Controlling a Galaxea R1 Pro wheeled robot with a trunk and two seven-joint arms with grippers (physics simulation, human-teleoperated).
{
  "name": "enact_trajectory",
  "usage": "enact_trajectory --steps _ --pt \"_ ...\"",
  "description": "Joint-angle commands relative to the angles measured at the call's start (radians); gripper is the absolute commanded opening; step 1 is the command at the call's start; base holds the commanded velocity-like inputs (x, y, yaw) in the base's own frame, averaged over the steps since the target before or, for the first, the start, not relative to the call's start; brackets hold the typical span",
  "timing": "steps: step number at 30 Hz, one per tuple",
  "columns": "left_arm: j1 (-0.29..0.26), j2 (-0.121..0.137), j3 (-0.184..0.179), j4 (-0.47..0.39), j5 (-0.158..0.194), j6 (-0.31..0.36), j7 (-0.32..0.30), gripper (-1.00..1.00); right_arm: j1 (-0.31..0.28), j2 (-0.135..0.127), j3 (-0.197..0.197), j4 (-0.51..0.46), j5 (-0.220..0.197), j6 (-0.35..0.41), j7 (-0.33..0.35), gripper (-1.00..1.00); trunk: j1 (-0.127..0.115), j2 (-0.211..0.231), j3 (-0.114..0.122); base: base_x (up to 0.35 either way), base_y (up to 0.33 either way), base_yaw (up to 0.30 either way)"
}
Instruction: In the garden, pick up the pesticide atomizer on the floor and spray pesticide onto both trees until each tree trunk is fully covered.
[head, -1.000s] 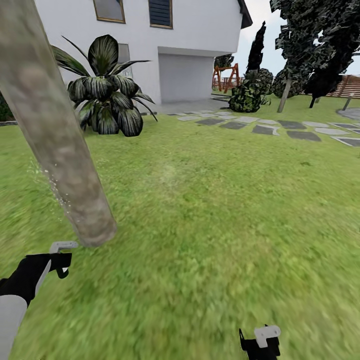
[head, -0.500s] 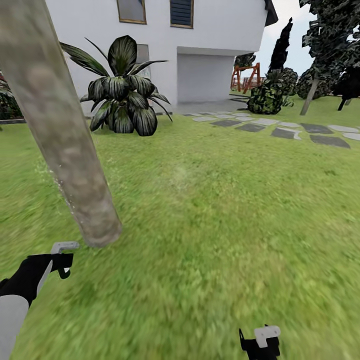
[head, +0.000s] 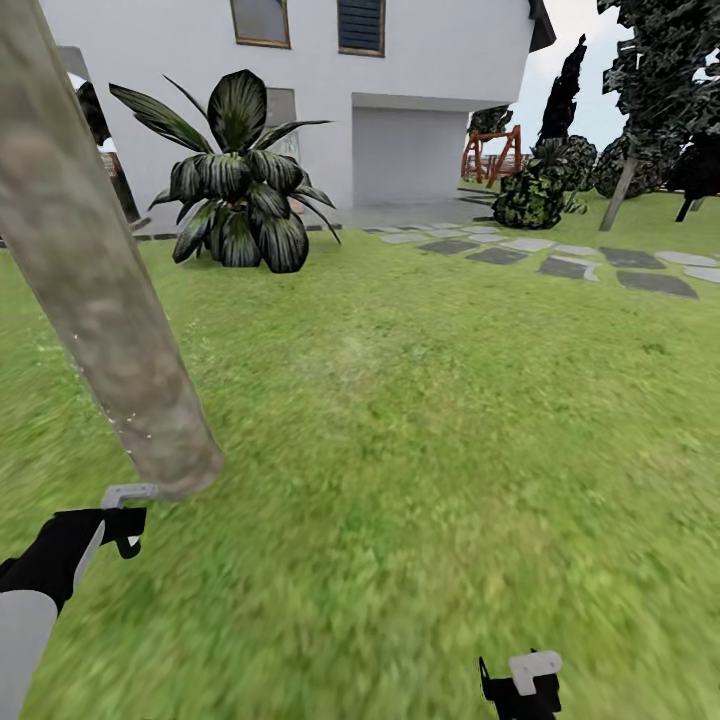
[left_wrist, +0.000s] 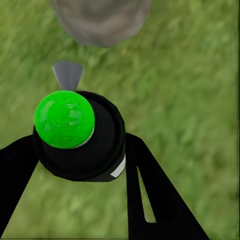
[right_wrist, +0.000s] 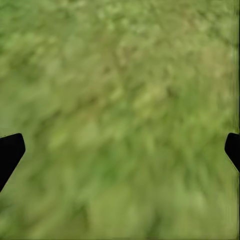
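At eight o'clock in the head view, the left tool (head: 122, 520) grips the pesticide atomizer (left_wrist: 80, 135), a black body with a green cap clamped between the fingers (left_wrist: 150, 200). Its grey nozzle (left_wrist: 68, 75) points straight at the foot of the tree trunk (head: 100, 290), which stands just beyond it on the grass (head: 420, 440). That trunk's long axis leans toward eleven o'clock. Down at five o'clock the right tool (head: 522, 685) hangs over the lawn, fingers spread wide and holding nothing. Stepping stones (head: 565, 265) lie at two o'clock before the white house (head: 420, 60).
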Motion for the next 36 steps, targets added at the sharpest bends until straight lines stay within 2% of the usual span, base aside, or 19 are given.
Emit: enact_trajectory --steps 1,7,21,28,32,36 --pt "0.0 -0.001 0.0 0.0 0.001 0.0 0.0 -1.0 0.0 0.0 0.0 0.0 0.0 0.0 0.0 1.0 0.0 0.0 0.0 0.003 -0.272 0.201" --pt "0.0 -0.002 0.0 0.0 0.002 0.0 0.0 -1.0 0.0 0.002 0.001 0.001 0.0 0.0 0.001 1.0 0.0 0.0 0.0 0.041 -0.272 0.267" --pt "0.0 -0.003 0.0 0.0 0.006 0.0 0.0 -1.0 0.0 0.003 0.001 0.001 0.0 0.0 0.001 1.0 0.0 0.0 0.0 0.161 -0.25 0.272" --pt "0.0 -0.003 0.0 0.0 0.006 -0.001 0.0 -1.0 0.0 0.002 0.001 0.001 0.0 0.0 0.001 1.0 0.0 0.0 0.0 0.173 -0.242 0.03" --pt "0.0 -0.003 0.0 0.001 0.006 -0.044 0.001 -1.0 0.0 0.003 0.001 0.001 0.0 0.0 0.001 1.0 0.0 0.0 0.0 0.183 -0.235 0.001" --pt "0.0 -0.003 0.0 0.001 0.006 -0.05 0.002 -1.0 0.0 0.003 0.001 0.001 0.001 0.0 0.001 1.0 0.0 0.0 0.0 0.184 -0.235 0.037"
